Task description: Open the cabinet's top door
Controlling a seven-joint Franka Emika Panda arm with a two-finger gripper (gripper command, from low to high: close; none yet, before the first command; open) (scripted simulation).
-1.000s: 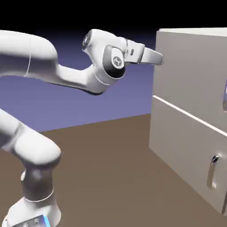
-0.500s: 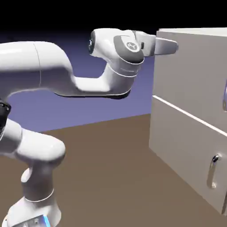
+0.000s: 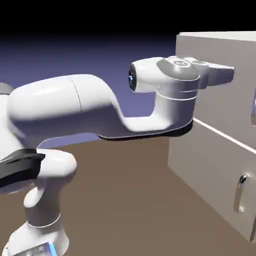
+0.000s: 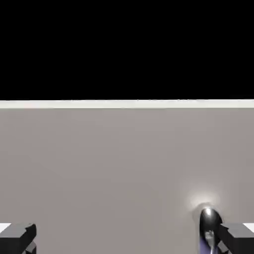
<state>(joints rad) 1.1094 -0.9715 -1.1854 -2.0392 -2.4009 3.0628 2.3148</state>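
Approach step in hand: gripper (image 4: 126, 238) empty, fingers spread wide, facing the top door (image 4: 109, 163) of the cabinet (image 3: 200, 165); handle (image 4: 209, 225) sits at four o'clock by one fingertip, unclasped; next move calls for centring on it before closing.

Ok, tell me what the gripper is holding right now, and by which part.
Nothing. The gripper is open in front of the top door, its fingertips wide apart with only bare panel between them; the silver handle sits beside the right fingertip, ungrasped.
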